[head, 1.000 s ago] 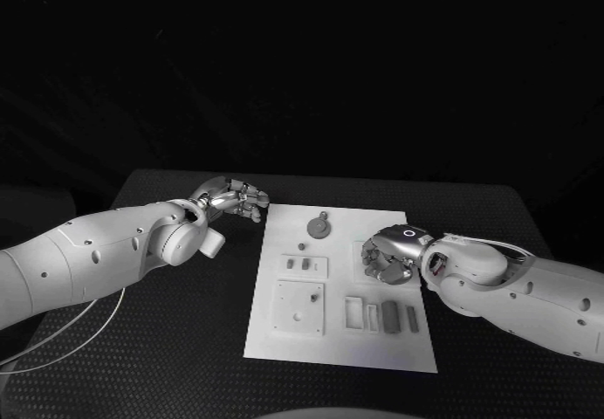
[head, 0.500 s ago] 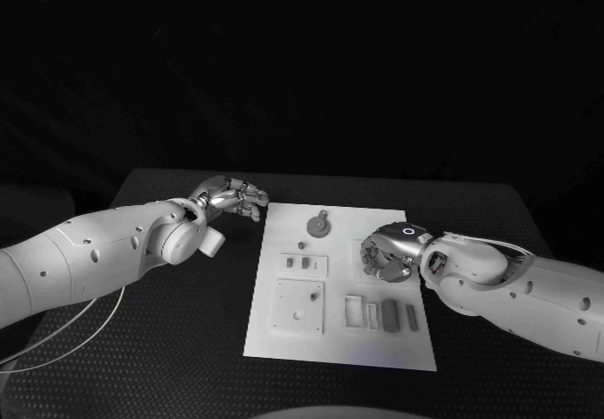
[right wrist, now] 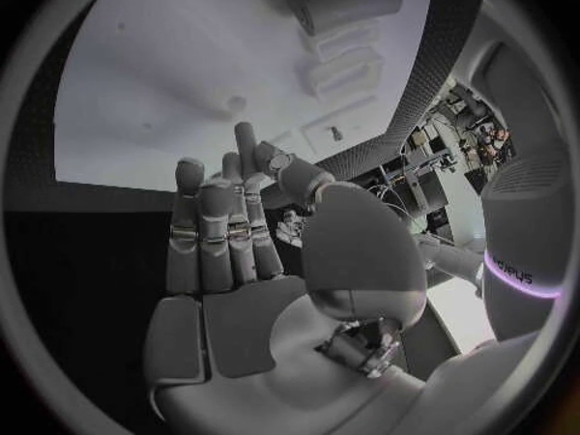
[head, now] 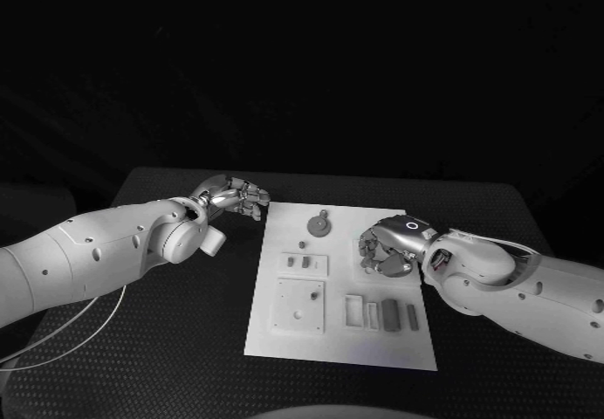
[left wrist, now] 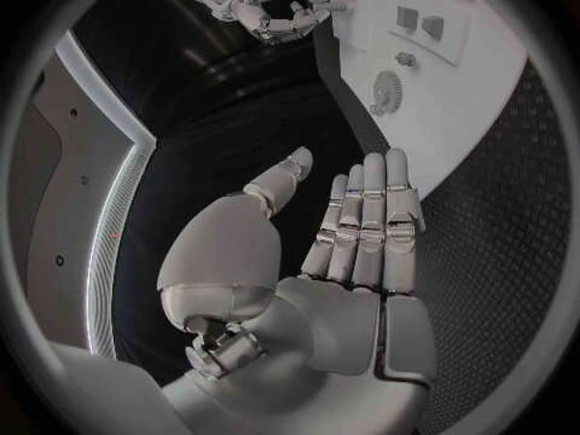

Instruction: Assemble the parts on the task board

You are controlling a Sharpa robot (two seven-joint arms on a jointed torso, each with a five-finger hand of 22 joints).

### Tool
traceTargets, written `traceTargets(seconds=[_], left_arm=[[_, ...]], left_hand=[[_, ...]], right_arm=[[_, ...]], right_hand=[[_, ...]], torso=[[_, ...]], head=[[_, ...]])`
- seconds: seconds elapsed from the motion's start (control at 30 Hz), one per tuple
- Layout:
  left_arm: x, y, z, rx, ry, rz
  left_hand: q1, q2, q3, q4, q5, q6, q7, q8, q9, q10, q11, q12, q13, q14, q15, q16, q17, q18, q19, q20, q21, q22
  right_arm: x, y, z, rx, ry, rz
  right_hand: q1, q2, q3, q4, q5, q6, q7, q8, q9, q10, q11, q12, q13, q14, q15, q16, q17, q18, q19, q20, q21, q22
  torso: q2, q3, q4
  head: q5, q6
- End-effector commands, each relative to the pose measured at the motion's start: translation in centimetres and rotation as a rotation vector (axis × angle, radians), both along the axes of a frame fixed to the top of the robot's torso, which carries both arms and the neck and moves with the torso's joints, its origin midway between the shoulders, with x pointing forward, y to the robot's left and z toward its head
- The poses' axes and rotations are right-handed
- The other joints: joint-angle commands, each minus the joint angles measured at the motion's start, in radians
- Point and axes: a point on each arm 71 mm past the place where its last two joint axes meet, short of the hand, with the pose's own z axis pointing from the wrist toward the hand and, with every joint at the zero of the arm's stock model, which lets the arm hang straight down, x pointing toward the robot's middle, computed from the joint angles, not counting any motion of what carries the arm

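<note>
The white task board (head: 339, 345) lies in the middle of the table. On it are a round grey part (head: 319, 227) at the far end, two small pieces (head: 297, 261), a square plate (head: 299, 307) and several upright bars (head: 392, 316) near the front. My left hand (head: 233, 197) hovers off the board's far left corner; in the left wrist view the left hand (left wrist: 327, 261) has straight, spread fingers and holds nothing. My right hand (head: 387, 249) hangs over the board's right side; in the right wrist view the right hand (right wrist: 242, 251) holds a small grey peg, with the board (right wrist: 158, 77) beyond it.
The black table (head: 164, 349) stretches out on both sides of the board. A thin white cable (head: 76, 340) loops under my left arm. The left wrist view takes in the round part (left wrist: 387, 87) and my right hand (left wrist: 272, 10) above the board.
My right hand has shifted slightly toward the far end of the board. The left hand and the parts lying on the board have stayed put.
</note>
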Motion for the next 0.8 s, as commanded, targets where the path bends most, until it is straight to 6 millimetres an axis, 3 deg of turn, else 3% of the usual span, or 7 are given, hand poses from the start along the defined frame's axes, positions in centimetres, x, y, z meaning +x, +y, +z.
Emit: traceTargets(seconds=[0.03, 0.4, 0.63, 0.8], left_arm=[[0.0, -0.2, 0.1, -0.011, -0.001, -0.015], [0.1, -0.5, 0.2, -0.012, -0.01, -0.013], [0.1, -0.7, 0.2, -0.015, -0.011, -0.014], [0.1, -0.8, 0.2, -0.017, -0.01, -0.018]], left_hand=[[-0.007, 0.001, -0.002, 0.006, -0.002, -0.004, 0.002, 0.005, -0.001, 0.0, 0.003, 0.003, -0.002, 0.001, 0.006, -0.006, 0.002, 0.013, 0.005, -0.002, -0.005, -0.001], [-0.007, 0.001, -0.002, 0.006, -0.002, -0.004, 0.002, 0.005, -0.001, 0.0, 0.003, 0.003, -0.002, 0.001, 0.006, -0.007, 0.003, 0.013, 0.005, -0.002, -0.006, -0.001], [-0.007, 0.002, -0.002, 0.006, -0.002, -0.003, 0.002, 0.006, -0.001, 0.001, 0.003, 0.003, -0.002, 0.002, 0.006, -0.007, 0.004, 0.013, 0.006, -0.002, -0.006, -0.001], [-0.007, 0.002, -0.002, 0.006, -0.002, -0.003, 0.002, 0.006, -0.001, 0.001, 0.003, 0.003, -0.002, 0.002, 0.006, -0.008, 0.004, 0.013, 0.006, -0.002, -0.006, 0.0]], right_arm=[[-0.5, 0.9, 1.0, 0.021, -0.024, 0.03], [-3.4, 7.3, 2.3, 0.083, 0.0, 0.196], [-5.0, 11.1, 1.2, 0.057, 0.012, 0.293], [-5.8, 12.6, 0.1, 0.026, 0.035, 0.331]], right_hand=[[0.021, 0.022, 0.005, -0.002, 0.002, 0.009, 0.001, 0.005, 0.017, 0.031, -0.024, 0.003, 0.049, 0.012, -0.012, 0.006, -0.001, 0.015, 0.007, -0.001, 0.004, 0.021], [0.021, 0.022, 0.006, -0.002, 0.003, 0.009, 0.0, 0.005, 0.019, 0.032, -0.024, 0.003, 0.051, 0.012, -0.012, 0.006, -0.001, 0.015, 0.007, -0.001, 0.004, 0.021], [0.02, 0.023, 0.007, -0.002, 0.002, 0.008, 0.001, 0.004, 0.02, 0.031, -0.024, 0.002, 0.051, 0.012, -0.012, 0.006, -0.001, 0.015, 0.007, -0.001, 0.004, 0.021], [0.02, 0.024, 0.007, -0.002, 0.002, 0.007, 0.001, 0.004, 0.02, 0.03, -0.024, 0.002, 0.052, 0.011, -0.012, 0.006, -0.001, 0.015, 0.006, -0.001, 0.004, 0.021]], torso=[[0.0, -0.0004, 0.0], [0.0, -0.0011, -0.0003], [0.0, -0.0016, 0.0011], [0.0, -0.0017, 0.0019]], head=[[0.008, -0.001], [0.037, -0.007], [0.048, -0.011], [0.052, -0.014]])
